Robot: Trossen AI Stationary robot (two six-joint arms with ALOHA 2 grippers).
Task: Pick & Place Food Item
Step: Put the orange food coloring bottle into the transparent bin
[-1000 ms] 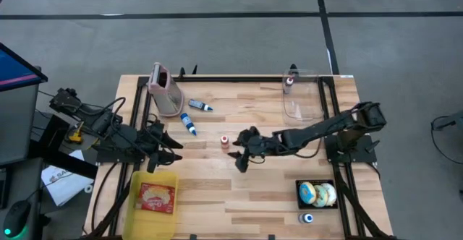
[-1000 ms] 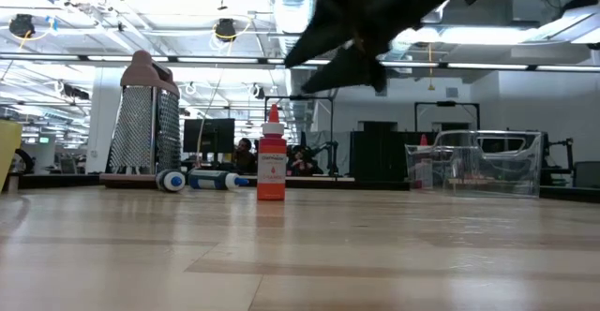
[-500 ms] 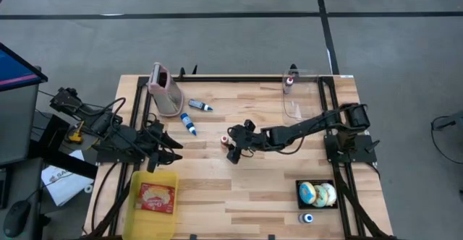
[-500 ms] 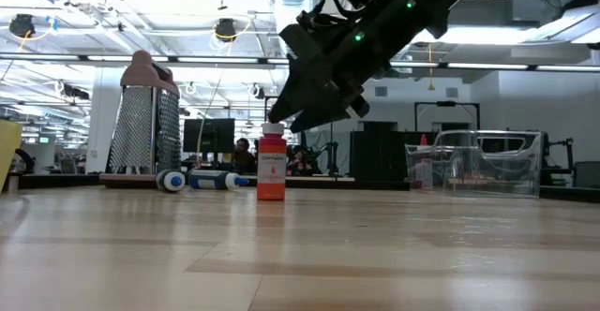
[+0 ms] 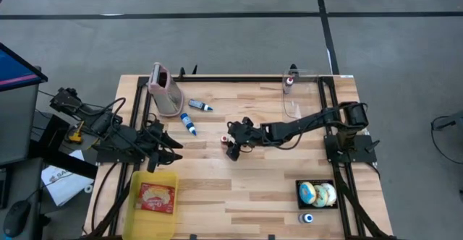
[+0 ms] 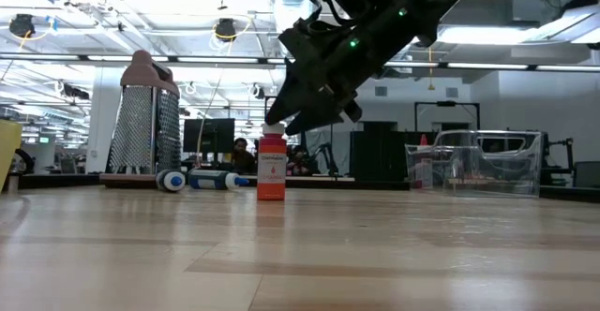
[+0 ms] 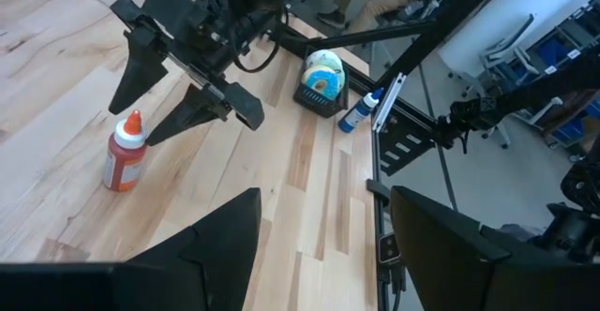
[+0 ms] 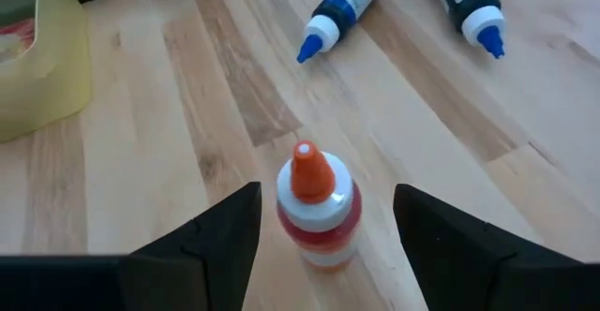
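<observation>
A small red bottle with an orange tip stands upright on its base at the table's middle. My right gripper hangs open just above and beside it, slanting down. In the right wrist view its two fingers stand on either side of the bottle without touching it. The low view shows the fingertips level with the bottle's cap. My left gripper waits open at the table's left side, with nothing between its fingers.
Two blue bottles lie toward the far left beside a grater. A yellow bin with a packet sits near left. A black tray of doughnuts is near right, and a clear container far right.
My right gripper has moved toward the table's left and far edges and has sunk, coming from beside the red bottle to straddle its top. It has stayed open. The bottle has not moved.
</observation>
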